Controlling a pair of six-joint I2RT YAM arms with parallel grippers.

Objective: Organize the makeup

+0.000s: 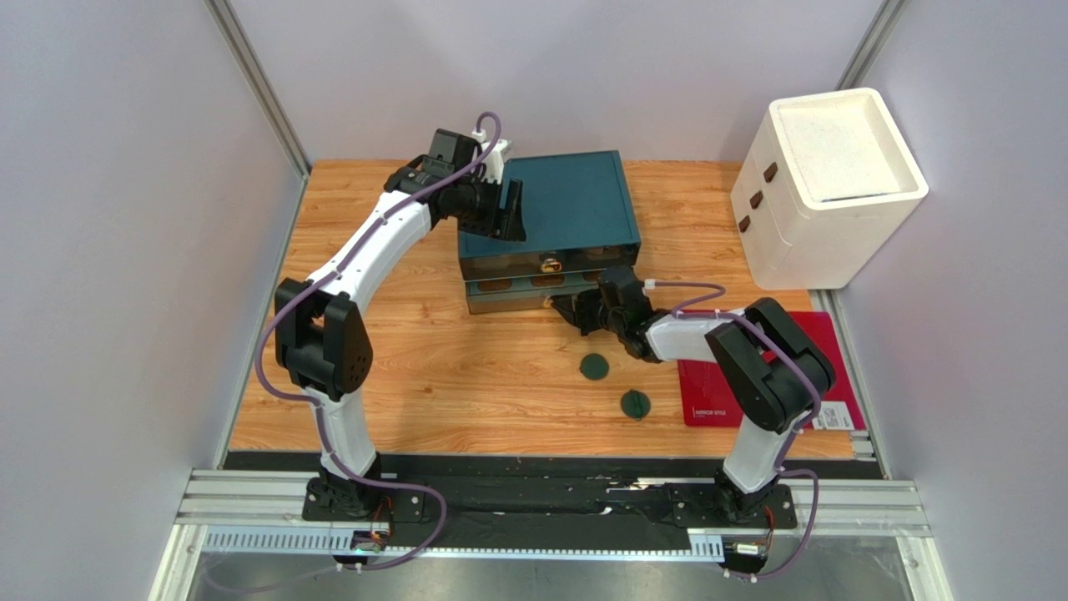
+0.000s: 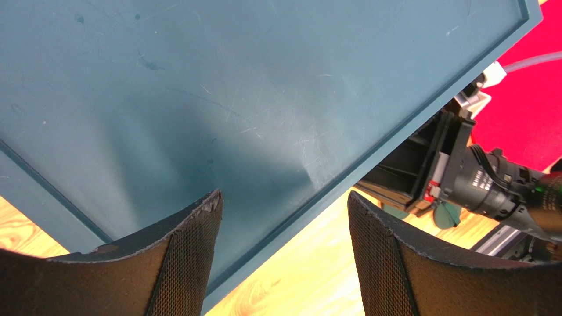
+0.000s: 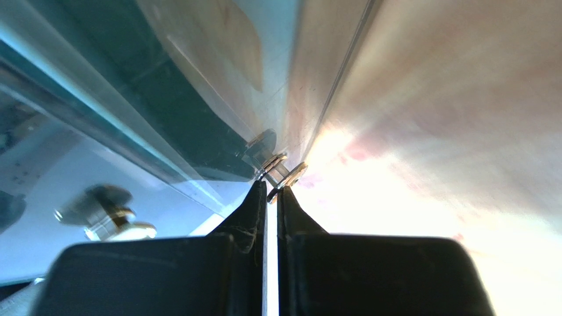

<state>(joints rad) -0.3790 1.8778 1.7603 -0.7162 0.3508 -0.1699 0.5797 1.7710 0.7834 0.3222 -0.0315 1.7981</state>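
Green discs [image 1: 594, 367] lie on the wooden table [image 1: 426, 376].

Grey walls [image 1: 125, 188], pale wooden table [image 1: 439, 376]

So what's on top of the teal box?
Only the open left tool, over the left edge of the teal box. The top looks bare; the tool hides a corner from above, though the wrist view shows bare top there.

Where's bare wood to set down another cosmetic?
Free: the wooden tabletop between the left arm and the two round dark green discs, and the strip between the teal box and white foam box. Crowded: before the drawers, around the right tool.
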